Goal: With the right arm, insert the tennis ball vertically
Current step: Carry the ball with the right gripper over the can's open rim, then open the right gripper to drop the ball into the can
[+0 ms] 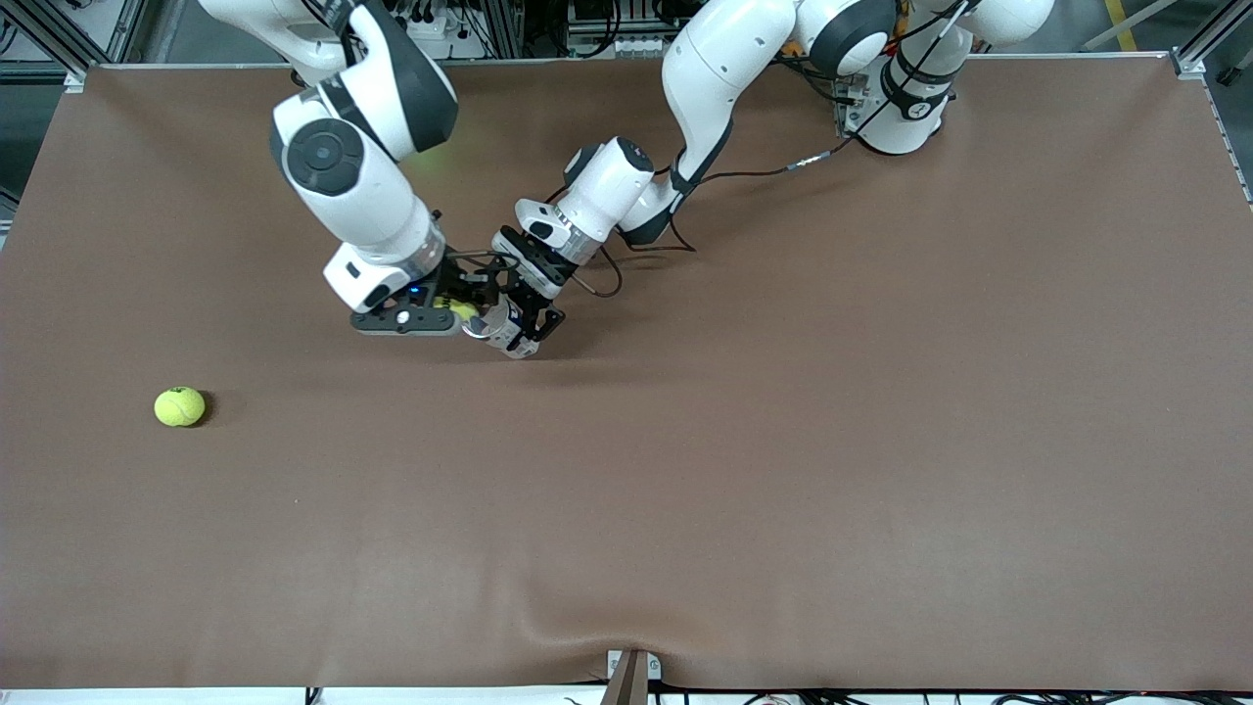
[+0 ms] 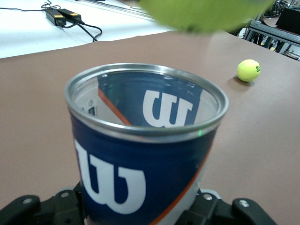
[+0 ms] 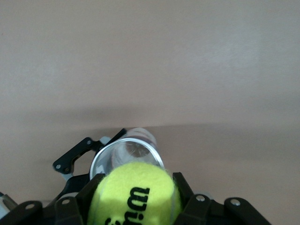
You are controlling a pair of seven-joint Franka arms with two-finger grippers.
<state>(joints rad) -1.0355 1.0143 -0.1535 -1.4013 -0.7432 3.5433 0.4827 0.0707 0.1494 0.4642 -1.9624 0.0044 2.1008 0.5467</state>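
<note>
A yellow-green tennis ball [image 1: 460, 310] [image 3: 133, 192] is clamped between the black fingers [image 3: 185, 192] of my right gripper [image 1: 456, 313] [image 3: 136, 199], which is shut on it. Just under the ball is the open mouth of a blue tennis-ball can [image 1: 499, 329] [image 2: 140, 159] [image 3: 126, 150] with a white W and a silver rim. My left gripper [image 1: 524, 323] [image 2: 140, 208] is shut on the can's lower part and holds it upright above the table. In the left wrist view the held ball [image 2: 201, 14] hangs just above the can's rim.
A second tennis ball [image 1: 180, 406] [image 2: 248, 70] lies on the brown table cover [image 1: 783, 441] toward the right arm's end, nearer the front camera. Black power bricks and cables [image 2: 63, 16] lie on a white surface off the table's edge.
</note>
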